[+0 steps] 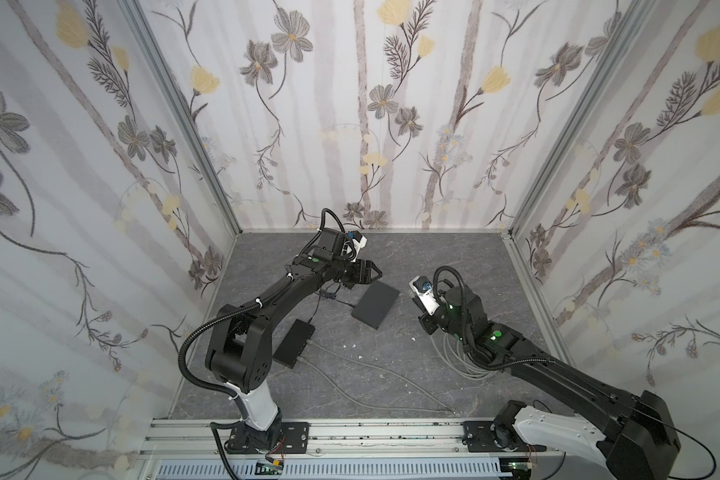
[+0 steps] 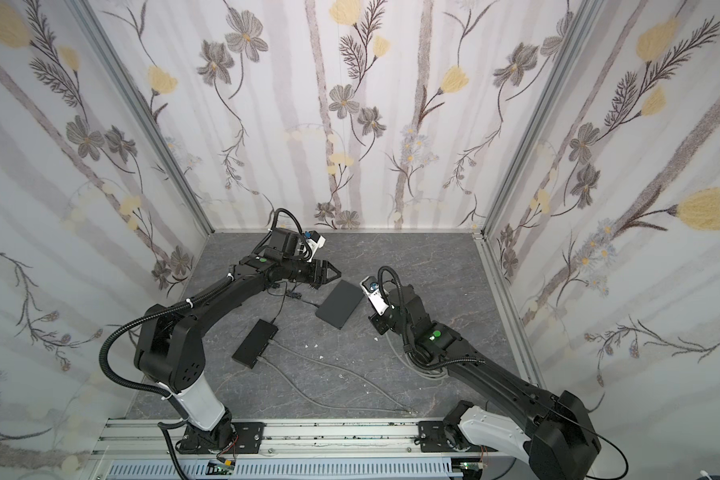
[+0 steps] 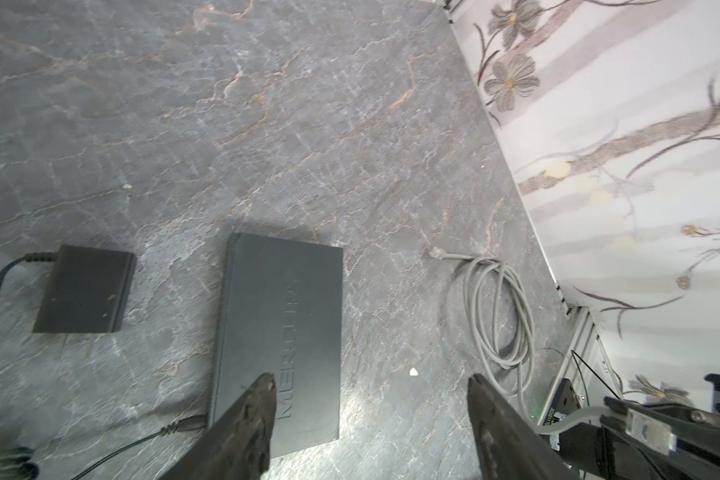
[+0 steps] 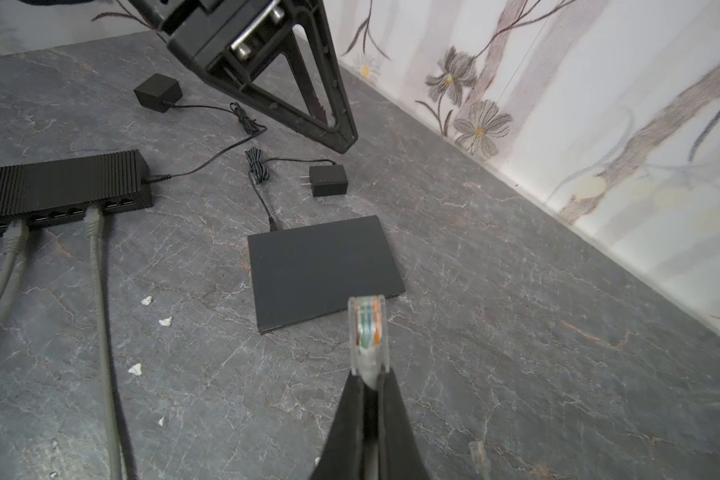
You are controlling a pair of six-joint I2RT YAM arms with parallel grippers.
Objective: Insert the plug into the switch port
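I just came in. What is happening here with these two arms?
The right end effector is shut on a clear network plug, held in the air and pointed toward the flat black switch. The plug is not in any port yet. The left end effector is open and empty, close to that switch.

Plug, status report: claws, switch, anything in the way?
Right claw shut on plug, aimed at flat black switch, not yet inserted. Left claw open, empty, above that switch. Nothing between plug and switch; ports not visible.
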